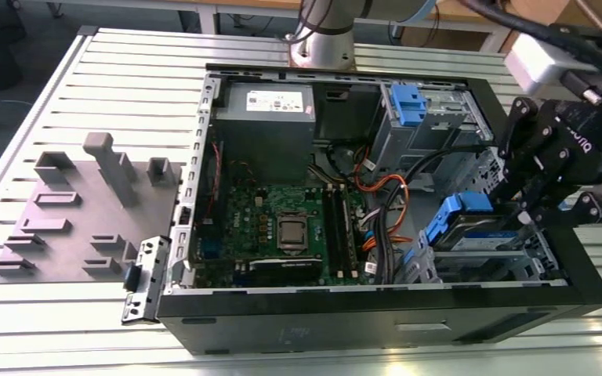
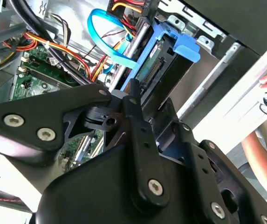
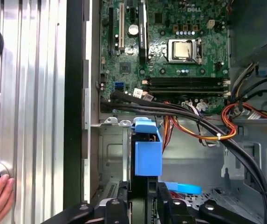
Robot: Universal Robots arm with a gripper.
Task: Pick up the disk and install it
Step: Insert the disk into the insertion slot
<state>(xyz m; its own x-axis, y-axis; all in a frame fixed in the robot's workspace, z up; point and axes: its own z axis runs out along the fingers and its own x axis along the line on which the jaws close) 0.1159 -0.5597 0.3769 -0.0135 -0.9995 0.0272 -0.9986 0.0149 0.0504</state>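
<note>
Gripper (image 3: 144, 199) clamps the disk (image 1: 475, 229) at the drive bay (image 1: 489, 265) on the exterior view's right of the case (image 1: 385, 321). Its long axis runs out from the gripper, blue end pointing toward the motherboard (image 1: 280, 227).

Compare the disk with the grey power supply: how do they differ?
The disk has blue side rails; the power supply is plain grey with a white sticker. The disk is held by the gripper at the exterior view's right; the power supply lies leftward, untouched. The power supply looks bulkier. Both are inside the black case.
</note>
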